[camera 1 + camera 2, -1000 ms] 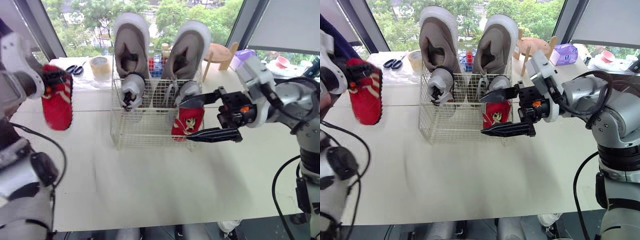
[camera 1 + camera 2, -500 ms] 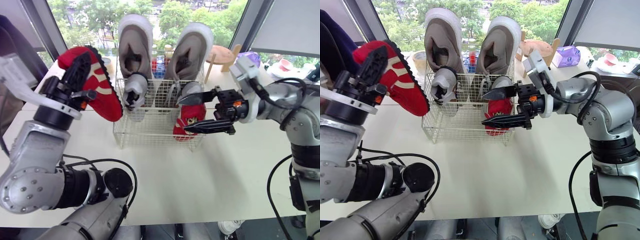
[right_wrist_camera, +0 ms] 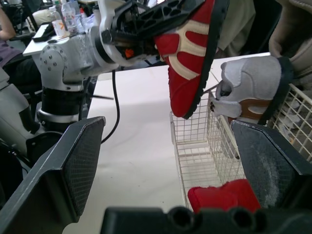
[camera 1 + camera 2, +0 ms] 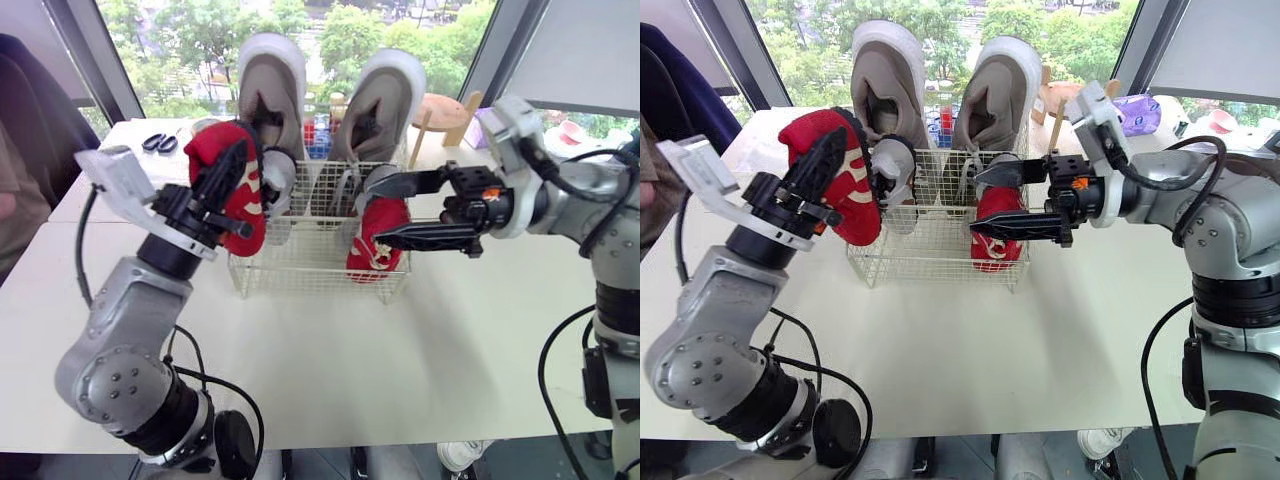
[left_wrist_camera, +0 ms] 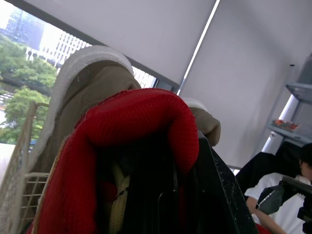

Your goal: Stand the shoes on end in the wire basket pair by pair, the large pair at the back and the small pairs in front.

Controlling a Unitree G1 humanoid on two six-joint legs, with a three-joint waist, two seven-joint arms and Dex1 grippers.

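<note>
White table (image 4: 400, 360), window and trees beyond. Nearest, the left gripper (image 4: 820, 190) is clamped on a small red fabric shoe (image 4: 855, 190). The shoe hangs nearly upright, top tipped to the robot's left, lower end at the left front corner of the white wire basket (image 4: 300, 270). I cannot tell if it is inside the rim. Its red mate (image 4: 372, 255) stands at front right. The right gripper (image 4: 380, 212) is spread wide around the mate, gripping nothing. I judge the free front slot lies rightward of the held shoe, so the left arm is nearer. Behind are two small grey shoes (image 4: 275, 185), then two large beige shoes (image 4: 268, 85) on end at the back.
</note>
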